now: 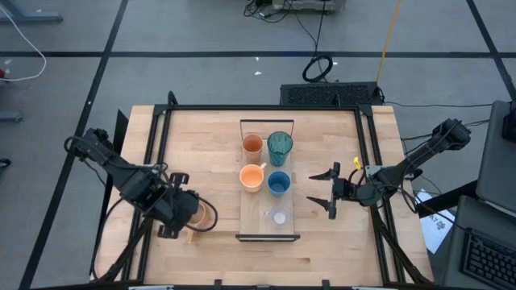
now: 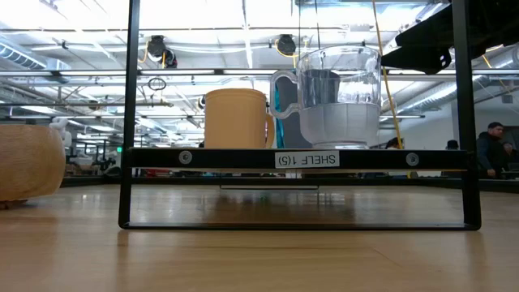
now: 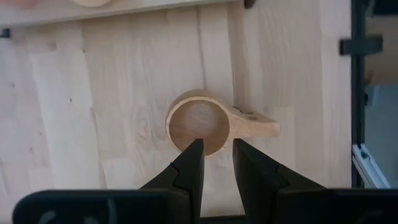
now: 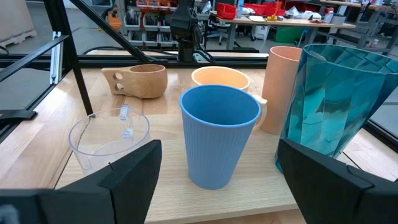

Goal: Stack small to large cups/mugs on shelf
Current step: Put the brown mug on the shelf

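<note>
The table (image 1: 201,137) carries one shelf (image 1: 269,235), and five vessels stand on it: one teal tumbler (image 1: 280,147), one orange cup (image 1: 252,145), one orange mug (image 1: 252,177), one blue cup (image 1: 278,184) and one clear glass (image 1: 280,217). One tan mug (image 3: 200,122) sits off the shelf on the table, to its left.

The left hand (image 3: 216,155) hovers above that mug, fingers spread slightly, straddling its near rim. To grasp well, it should probably lower so one finger goes inside, then pinch the wall, away from the handle. The right hand (image 1: 331,192) waits spread wide, just right of the shelf.
</note>
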Robot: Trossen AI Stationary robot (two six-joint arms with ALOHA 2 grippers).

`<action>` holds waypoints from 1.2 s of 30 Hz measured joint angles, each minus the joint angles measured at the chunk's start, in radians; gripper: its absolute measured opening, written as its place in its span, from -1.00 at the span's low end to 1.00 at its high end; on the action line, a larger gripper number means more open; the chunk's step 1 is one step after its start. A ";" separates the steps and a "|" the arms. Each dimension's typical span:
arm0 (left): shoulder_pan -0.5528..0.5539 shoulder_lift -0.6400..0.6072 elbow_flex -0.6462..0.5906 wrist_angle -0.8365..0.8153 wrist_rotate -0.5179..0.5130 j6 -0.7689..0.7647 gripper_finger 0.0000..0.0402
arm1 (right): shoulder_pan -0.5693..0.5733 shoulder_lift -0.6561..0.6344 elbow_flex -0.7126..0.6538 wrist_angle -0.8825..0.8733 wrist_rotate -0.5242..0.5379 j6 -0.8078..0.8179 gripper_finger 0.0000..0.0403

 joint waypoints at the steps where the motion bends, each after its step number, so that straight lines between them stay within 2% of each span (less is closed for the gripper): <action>1: -0.005 0.000 0.000 0.000 -0.013 -0.021 -0.56 | 0.000 0.000 0.000 0.000 0.000 0.000 0.54; 9: -0.009 0.000 -0.010 0.009 -0.047 -0.318 -0.56 | 0.000 0.000 0.000 0.000 0.000 0.000 0.54; 15: 0.004 0.000 -0.117 0.022 -0.005 -0.441 -0.56 | 0.000 0.000 0.000 0.000 0.000 -0.004 0.54; 23: 0.054 0.000 -0.297 0.283 0.029 -0.500 -0.56 | 0.000 0.000 0.000 0.001 0.000 -0.004 0.54; 27: 0.075 0.001 -0.376 0.408 0.077 -0.521 -0.56 | 0.000 0.000 0.000 0.001 0.000 -0.004 0.54; 36: 0.100 0.001 -0.457 0.426 0.093 -0.684 -0.56 | 0.000 0.000 0.000 0.000 0.000 -0.004 0.54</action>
